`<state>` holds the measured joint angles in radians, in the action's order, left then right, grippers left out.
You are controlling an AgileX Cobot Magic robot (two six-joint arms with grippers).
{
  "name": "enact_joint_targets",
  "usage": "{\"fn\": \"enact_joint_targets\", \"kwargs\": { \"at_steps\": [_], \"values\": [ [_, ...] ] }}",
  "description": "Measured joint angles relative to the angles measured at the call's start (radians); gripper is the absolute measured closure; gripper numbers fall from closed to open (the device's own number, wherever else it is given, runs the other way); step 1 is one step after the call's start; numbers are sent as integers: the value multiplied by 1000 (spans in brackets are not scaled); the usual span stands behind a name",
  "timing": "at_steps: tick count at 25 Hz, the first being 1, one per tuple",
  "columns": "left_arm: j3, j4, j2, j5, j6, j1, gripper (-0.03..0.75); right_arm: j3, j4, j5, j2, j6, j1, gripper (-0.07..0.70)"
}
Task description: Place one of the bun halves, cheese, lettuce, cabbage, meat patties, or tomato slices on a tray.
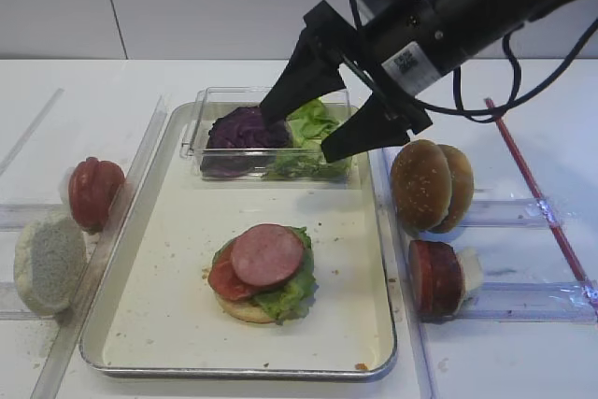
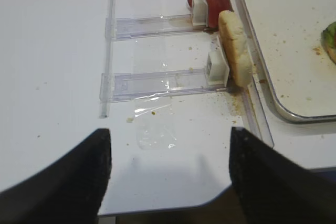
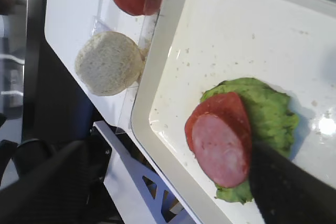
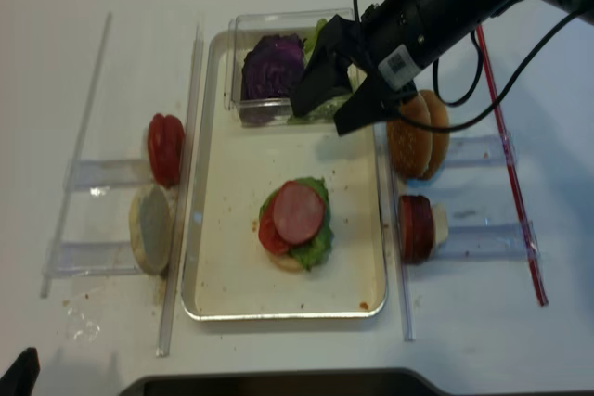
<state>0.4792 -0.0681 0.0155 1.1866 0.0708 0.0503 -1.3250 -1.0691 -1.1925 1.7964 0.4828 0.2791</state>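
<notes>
Bright even overhead light; soft shadows; tray [image 3: 157, 66] glare; wrist views blurred near lens.

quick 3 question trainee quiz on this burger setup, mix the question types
1. True or false: the right hand is open with nothing between its fingers.
2. What lies on top of the stack on the tray? A) tomato slice B) meat patty C) purple cabbage
3. Fill in: the sesame bun halves stand outside the tray on its ___ side in the high view.

Key: 1 true; 2 B; 3 right
</notes>
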Motion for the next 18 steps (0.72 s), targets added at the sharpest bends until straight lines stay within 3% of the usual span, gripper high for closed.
{"fn": "enact_joint_targets", "kwargs": {
  "at_steps": [18],
  "values": [
    [0,0,0,0,0,0,276,-32,213,-26,-223,-148,0,17]
  ]
}}
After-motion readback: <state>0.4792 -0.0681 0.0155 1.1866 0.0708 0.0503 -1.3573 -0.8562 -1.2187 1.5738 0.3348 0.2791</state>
